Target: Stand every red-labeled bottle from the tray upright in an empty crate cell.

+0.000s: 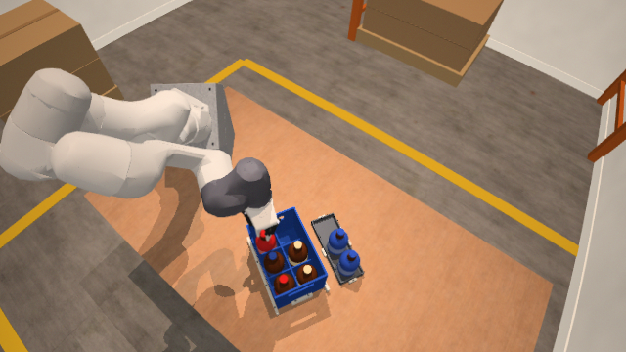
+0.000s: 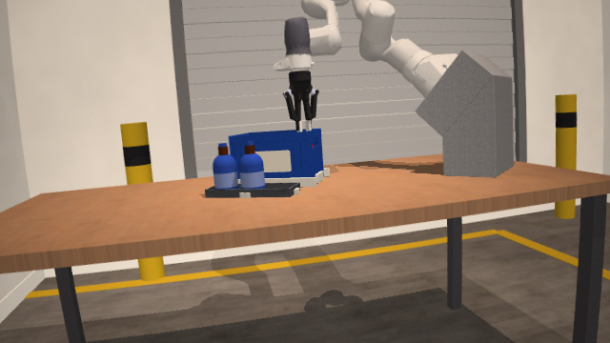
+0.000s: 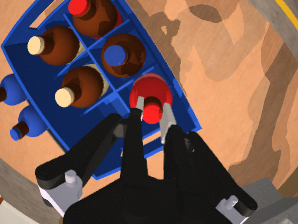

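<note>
Because the red bottle (image 1: 265,243) (image 2: 313,146) (image 3: 150,86) looks stiff and perhaps slippery, you want your gripper (image 1: 266,234) (image 2: 304,127) (image 3: 151,108), clamped on its neck, opening only once it's seated.

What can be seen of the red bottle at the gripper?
The red bottle has a rounded, glossy red shoulder, a narrow neck and a red cap. It is in a corner cell of the blue crate, beside the blue-capped brown bottle. The gripper is shut on its neck. Its base is hidden.
</note>
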Controlling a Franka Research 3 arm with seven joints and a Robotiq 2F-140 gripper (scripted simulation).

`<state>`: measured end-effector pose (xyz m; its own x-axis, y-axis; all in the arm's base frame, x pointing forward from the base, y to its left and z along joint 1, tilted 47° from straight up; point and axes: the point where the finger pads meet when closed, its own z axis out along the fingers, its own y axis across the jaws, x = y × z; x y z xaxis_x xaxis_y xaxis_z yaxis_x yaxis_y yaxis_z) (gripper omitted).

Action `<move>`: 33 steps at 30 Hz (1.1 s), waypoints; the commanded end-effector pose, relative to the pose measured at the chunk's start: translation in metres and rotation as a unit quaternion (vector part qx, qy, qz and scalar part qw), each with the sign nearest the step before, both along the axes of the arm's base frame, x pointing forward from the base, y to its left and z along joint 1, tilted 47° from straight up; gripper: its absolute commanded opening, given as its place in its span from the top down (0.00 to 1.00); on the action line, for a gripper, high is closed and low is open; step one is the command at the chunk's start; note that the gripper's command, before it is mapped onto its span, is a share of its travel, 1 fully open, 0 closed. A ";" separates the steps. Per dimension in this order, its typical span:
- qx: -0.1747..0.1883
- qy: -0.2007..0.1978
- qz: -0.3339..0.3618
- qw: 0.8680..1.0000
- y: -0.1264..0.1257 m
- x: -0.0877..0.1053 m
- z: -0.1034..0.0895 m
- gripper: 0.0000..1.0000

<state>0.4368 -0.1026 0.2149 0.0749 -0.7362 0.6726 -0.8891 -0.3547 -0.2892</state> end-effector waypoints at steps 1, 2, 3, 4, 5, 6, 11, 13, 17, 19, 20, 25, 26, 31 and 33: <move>0.002 -0.004 0.002 1.000 0.002 0.003 0.002 1.00; 0.002 -0.004 0.002 1.000 0.002 0.003 0.002 1.00; 0.002 -0.004 0.002 1.000 0.002 0.003 0.002 0.62; 0.002 -0.004 0.002 1.000 0.002 0.003 0.002 0.62; 0.002 -0.004 0.002 1.000 0.002 0.003 0.002 0.62; 0.002 -0.004 0.002 1.000 0.002 0.003 0.002 0.62; 0.002 -0.004 0.002 1.000 0.002 0.003 0.002 0.62; 0.002 -0.004 0.002 1.000 0.002 0.003 0.002 0.62; 0.002 -0.004 0.002 1.000 0.002 0.003 0.002 0.62; 0.002 -0.004 0.002 1.000 0.002 0.003 0.002 0.62; 0.002 -0.004 0.002 1.000 0.002 0.003 0.002 0.62; 0.002 -0.004 0.002 1.000 0.002 0.003 0.002 0.62; 0.002 -0.004 0.002 1.000 0.002 0.003 0.002 0.62; 0.002 -0.004 0.002 1.000 0.002 0.003 0.002 0.62; 0.002 -0.004 0.002 1.000 0.002 0.003 0.002 0.62</move>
<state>0.4380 -0.1015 0.2156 0.0750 -0.7378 0.6708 -0.8874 -0.3562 -0.2926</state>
